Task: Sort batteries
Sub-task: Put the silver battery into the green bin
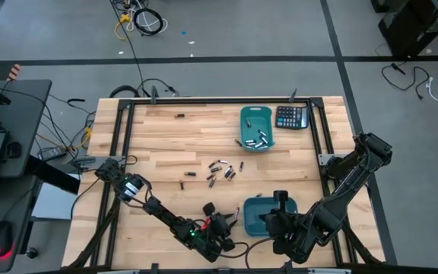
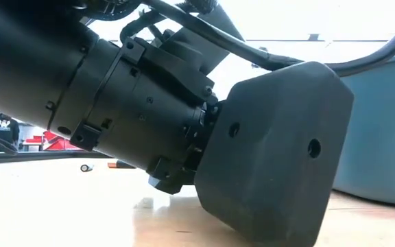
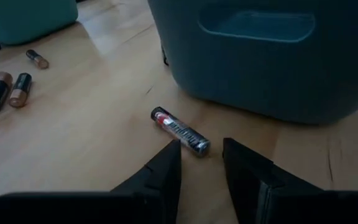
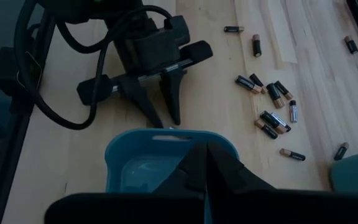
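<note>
Holding several batteries, far bin; near bin empty; left jaws apart, right together.

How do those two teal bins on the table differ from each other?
The far bin holds several batteries, while the near bin looks empty inside. The far bin sits beside a black calculator; the near bin sits between the left hand, open, and the right hand, shut. Both are teal and alike in shape.

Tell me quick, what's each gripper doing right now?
Left gripper: open, empty, a battery at its fingertips.
Right gripper: shut, empty, above the teal bin.
</note>
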